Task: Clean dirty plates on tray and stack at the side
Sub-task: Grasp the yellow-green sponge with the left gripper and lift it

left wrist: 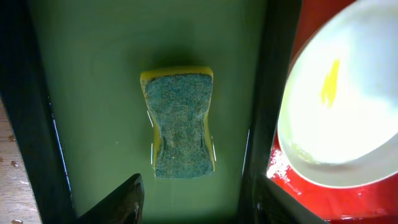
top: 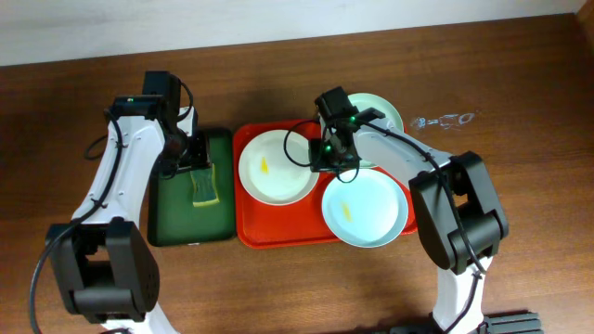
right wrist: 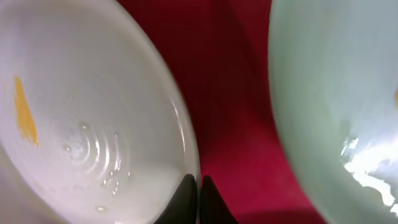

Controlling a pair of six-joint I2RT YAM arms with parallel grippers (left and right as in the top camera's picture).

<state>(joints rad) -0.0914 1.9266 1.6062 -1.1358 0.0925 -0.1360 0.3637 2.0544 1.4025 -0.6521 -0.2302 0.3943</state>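
Observation:
The red-orange tray (top: 278,237) holds a white plate (top: 274,167) at its left and a mint plate (top: 365,209) at front right, each with a yellow smear. A second mint plate (top: 385,111) lies at back right, partly hidden by the right arm. My right gripper (top: 325,158) is shut on the white plate's right rim (right wrist: 93,112), fingertips (right wrist: 199,183) pinched there, with the mint plate (right wrist: 336,93) to the right. My left gripper (left wrist: 196,193) is open just above a yellow-green sponge (left wrist: 181,124), not touching it. The white plate (left wrist: 348,112) shows at right.
The sponge (top: 205,186) lies in a dark green tray (top: 181,223) directly left of the red tray (left wrist: 329,199). Water drops (top: 445,119) sit on the wooden table at the back right. The table edge runs along the back.

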